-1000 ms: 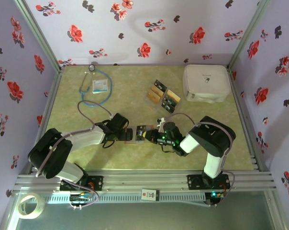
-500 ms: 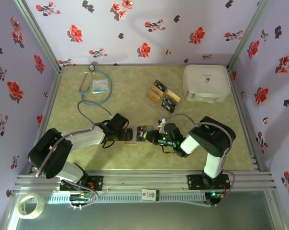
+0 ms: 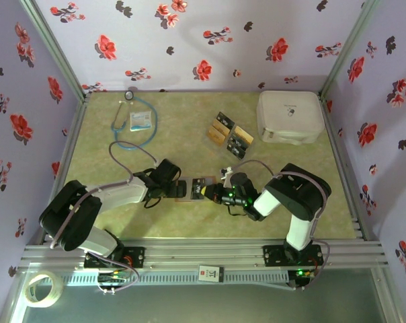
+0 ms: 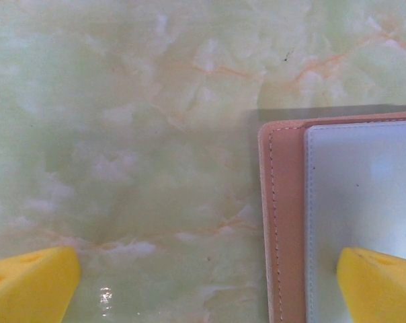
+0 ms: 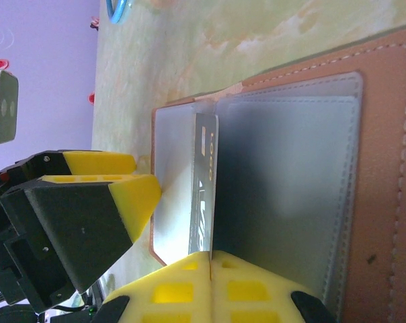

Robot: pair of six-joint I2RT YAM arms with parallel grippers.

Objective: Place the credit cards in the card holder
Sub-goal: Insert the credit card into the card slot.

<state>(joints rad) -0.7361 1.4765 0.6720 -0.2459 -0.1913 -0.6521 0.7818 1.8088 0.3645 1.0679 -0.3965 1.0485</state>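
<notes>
— Found the left pincer [image 4: 204, 289] spread wide, gripping nothing; saw the card holder [image 4: 283, 222] lying open on the table, beneath one pad.

— Noted the same; caught the right pincer [image 5: 210, 269] clamped on a black credit card [image 5: 204, 182]; saw it set edge-on against the holder's grey inside, just ahead of the fingertips; spotted the other credit cards [image 3: 230, 136] well beyond that pincer.

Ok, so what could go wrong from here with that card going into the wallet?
1. The card stands on edge, pinched in the right jaws over the open wallet; if it misses the pocket's mouth it could skid across the plastic or bend.
2. The left jaws are open, with just one finger pressing the wallet's inside; a sideways push might slide the wallet or let it fold.
</notes>
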